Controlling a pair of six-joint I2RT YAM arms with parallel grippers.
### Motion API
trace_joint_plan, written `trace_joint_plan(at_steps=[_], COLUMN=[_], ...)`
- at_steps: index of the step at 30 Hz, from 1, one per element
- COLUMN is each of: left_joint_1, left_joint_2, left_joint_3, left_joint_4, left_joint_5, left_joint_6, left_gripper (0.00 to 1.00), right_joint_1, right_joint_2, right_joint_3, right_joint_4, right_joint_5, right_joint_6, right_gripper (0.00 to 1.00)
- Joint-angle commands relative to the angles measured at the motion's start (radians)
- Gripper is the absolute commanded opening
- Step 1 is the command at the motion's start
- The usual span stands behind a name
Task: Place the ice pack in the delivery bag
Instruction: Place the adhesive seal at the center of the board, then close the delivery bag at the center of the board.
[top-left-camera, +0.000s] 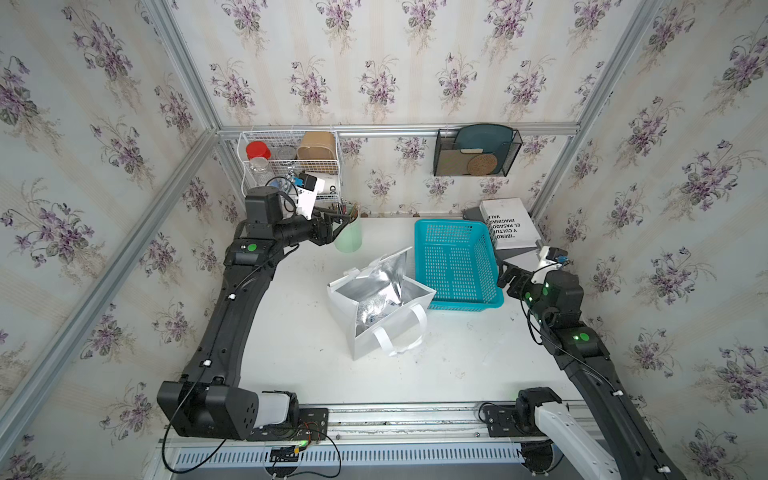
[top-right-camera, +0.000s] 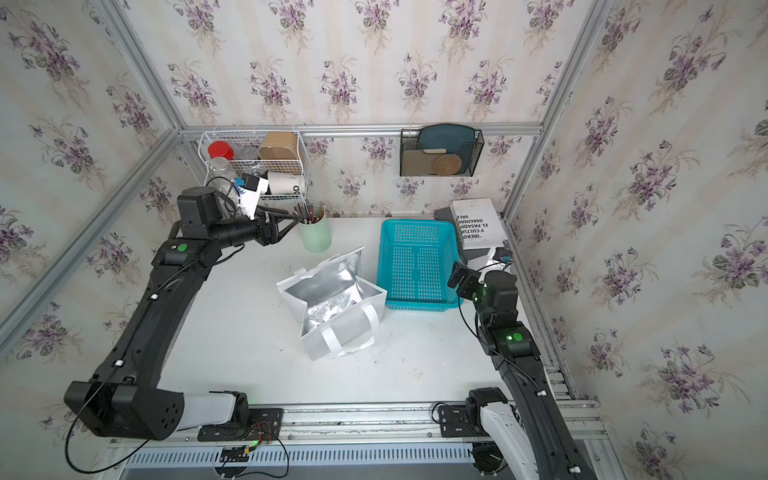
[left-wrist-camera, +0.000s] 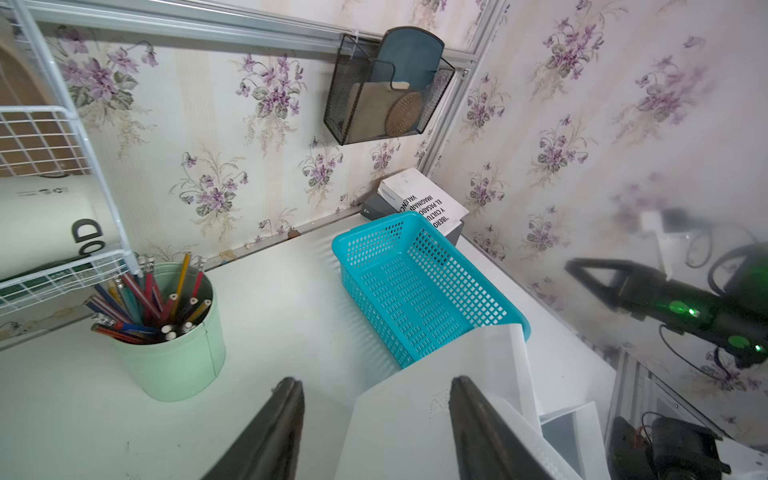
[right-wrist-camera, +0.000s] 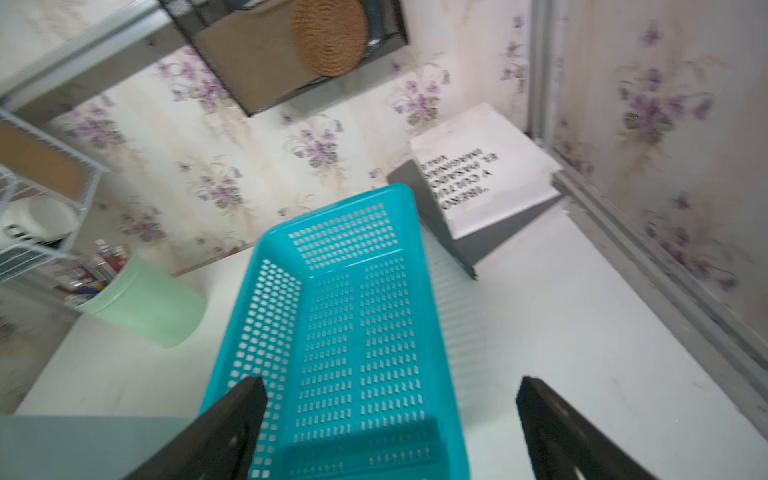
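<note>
Operator, your delivery bag (top-left-camera: 365, 345) is standing upright at the centre of the bench (top-left-camera: 291, 332). Its mouth is gaping open, its foil-lined flap is rising from its 12 o'clock edge, and one white loop strap (top-left-camera: 384, 340) is hanging down its 5 o'clock face.

The ice pack (top-left-camera: 374, 313) is lying inside the bag, low against the foil. In both top views it is showing only as a crinkled, shiny patch with small blue marks. Its outline is blending into the lining, so I cannot tell exactly how it is lying.

The turquoise perforated basket (top-left-camera: 457, 266) is sitting at 2 o'clock from the bag, just beside it; I cannot tell whether the two are touching. The green pencil cup (top-left-camera: 349, 241) is standing at 11 o'clock from the bag, apart from it and near the back wall. The stacked books (top-left-camera: 509, 224) are resting in the bench's 1 o'clock corner, behind the basket.

Your left gripper (top-left-camera: 343, 222) is hovering at the bench's 11 o'clock, near the pencil cup. The left wrist view is showing its jaws standing partly apart and gripping nothing.

Your right gripper (top-left-camera: 505, 276) is hanging at the bench's 3 o'clock, just beside the basket's right wall. The right wrist view is showing its jaws spread wide and gripping nothing, with the basket lying below and ahead of them.
</note>
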Motion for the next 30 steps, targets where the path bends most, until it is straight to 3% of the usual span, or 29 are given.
trace_joint_plan(at_steps=[1, 4, 6, 8, 11, 14, 17, 19, 22, 25, 28, 30], left_joint_1=[-0.036, -0.05, -0.05, -0.047, -0.035, -0.022, -0.023, -0.043, -0.134, -0.207, -0.197, -0.156], left_joint_2=[-0.009, -0.029, -0.064, -0.116, -0.204, -0.274, -0.303, -0.292, -0.264, -0.241, -0.283, -0.328], left_joint_3=[0.027, 0.036, 0.017, -0.02, -0.094, -0.112, -0.094, -0.056, 0.003, 0.008, -0.068, -0.136], left_joint_4=[-0.119, -0.209, -0.249, -0.268, -0.24, -0.209, -0.18, -0.189, -0.33, -0.442, -0.331, -0.209], left_joint_5=[-0.025, -0.038, -0.046, -0.059, -0.058, -0.003, 0.16, 0.193, 0.098, -0.064, -0.209, -0.169], left_joint_6=[0.099, 0.173, 0.227, 0.292, 0.313, 0.281, 0.279, 0.268, 0.37, 0.465, 0.444, 0.397], left_gripper=[0.6, 0.6, 0.6, 0.6, 0.6, 0.62, 0.67, 0.68, 0.69, 0.69, 0.69, 0.72], right_joint_1=[0.002, 0.021, 0.084, 0.169, 0.244, 0.31, 0.323, 0.322, 0.325, 0.328, 0.331, 0.332], right_joint_2=[0.06, 0.111, 0.14, 0.179, 0.284, 0.345, 0.38, 0.387, 0.383, 0.409, 0.461, 0.496], right_joint_3=[0.016, -0.016, -0.035, 0.006, 0.1, 0.129, 0.112, 0.114, 0.094, 0.066, 0.079, 0.095], right_joint_4=[0.276, 0.561, 0.701, 0.623, 0.363, 0.176, 0.146, 0.122, 0.142, 0.249, 0.329, 0.37], right_joint_5=[-0.343, -0.643, -0.787, -0.895, -1.016, -1.03, -1.044, -1.038, -1.012, -0.948, -0.948, -0.967], right_joint_6=[-0.084, -0.108, -0.23, -0.423, -0.593, -0.726, -0.754, -0.771, -0.757, -0.708, -0.69, -0.67], right_gripper=[1.0, 1.0, 1.0, 1.0, 1.0, 1.0, 1.0, 1.0, 0.97, 0.83, 0.7, 0.61])
